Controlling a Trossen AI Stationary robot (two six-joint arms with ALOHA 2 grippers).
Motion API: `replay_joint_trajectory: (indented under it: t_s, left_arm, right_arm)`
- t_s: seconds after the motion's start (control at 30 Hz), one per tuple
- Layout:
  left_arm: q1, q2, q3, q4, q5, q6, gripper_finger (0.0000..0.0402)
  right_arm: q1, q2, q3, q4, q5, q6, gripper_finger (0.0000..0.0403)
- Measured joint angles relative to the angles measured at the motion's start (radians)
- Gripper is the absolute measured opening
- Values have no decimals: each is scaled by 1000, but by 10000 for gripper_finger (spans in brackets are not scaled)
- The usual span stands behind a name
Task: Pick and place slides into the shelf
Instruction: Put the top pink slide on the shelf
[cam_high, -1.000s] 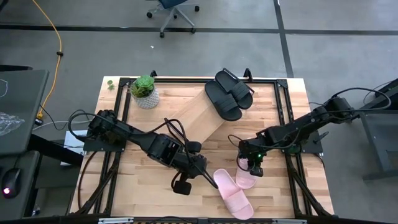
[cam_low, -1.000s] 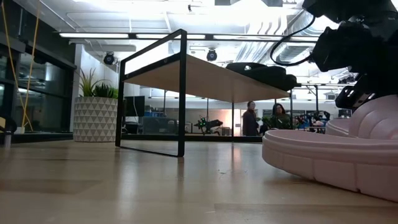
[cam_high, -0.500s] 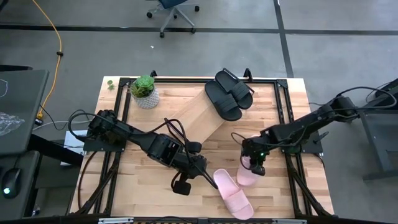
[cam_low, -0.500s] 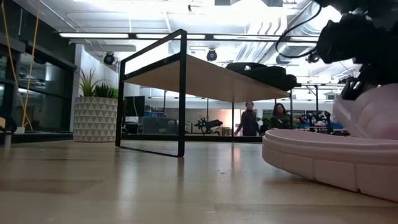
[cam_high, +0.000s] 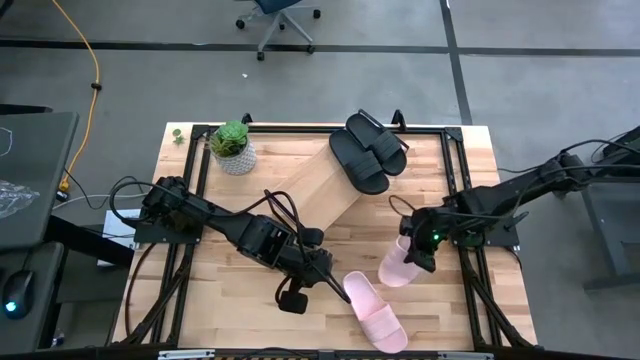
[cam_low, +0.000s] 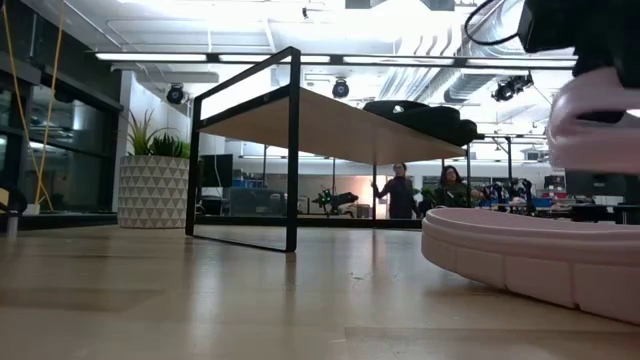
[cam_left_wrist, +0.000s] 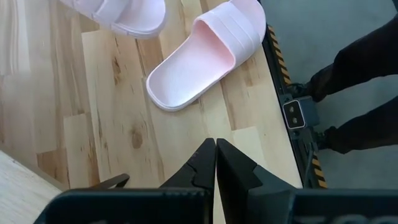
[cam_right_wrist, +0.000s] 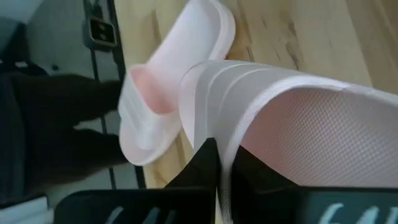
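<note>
You have four slides in play: two matte black ones and two pale pink ones. The black pair (cam_high: 368, 151) sits side by side on the upper end of the shelf (cam_high: 322, 187), a slanted light-wood board on a thin black metal frame that runs diagonally across the table (cam_high: 190, 310); in the low view the pair shows as dark rounded shapes on the board's far edge. Both pink slides are smooth, moulded foam with a wide ribbed strap and open toe. One pink slide (cam_high: 375, 310) lies flat on the pale butcher-block tabletop near the front edge, sole down. The other, the lifted pink slide (cam_high: 397, 266), hangs off the table in the right gripper (cam_high: 424, 253), whose fingers are clamped on its strap; the right wrist view shows the strap's dimpled inner face pinched between the dark fingers. Your right arm reaches in from the right side, stretched long and low, wrist just right of the shelf's lower half. Your left arm lies across the table's front left, its left gripper (cam_high: 291, 296) resting near the flat pink slide with its fingers pressed together, holding nothing. One small potted succulent (cam_high: 233, 146) in a patterned white pot stands at the back left corner.
</note>
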Motion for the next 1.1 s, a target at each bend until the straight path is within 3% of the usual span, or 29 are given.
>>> replay_joint_trajectory:
  t_s: [0.3,0.5,0.63,0.9,1.1]
  left_arm:
    - [0,-8,13,69,-40,-26,3]
    - [0,-10,124,63,-117,9,3]
    - [0,-9,243,-36,-192,22,3]
    - [0,-11,422,-287,-313,-21,3]
    - [0,-36,410,-427,-333,-47,3]
  right_arm:
    - [0,-80,0,39,10,69,0]
    - [0,-79,0,229,6,178,0]
    - [0,-81,0,374,23,238,0]
    - [10,-81,0,564,277,397,0]
    - [42,-78,0,690,488,506,0]
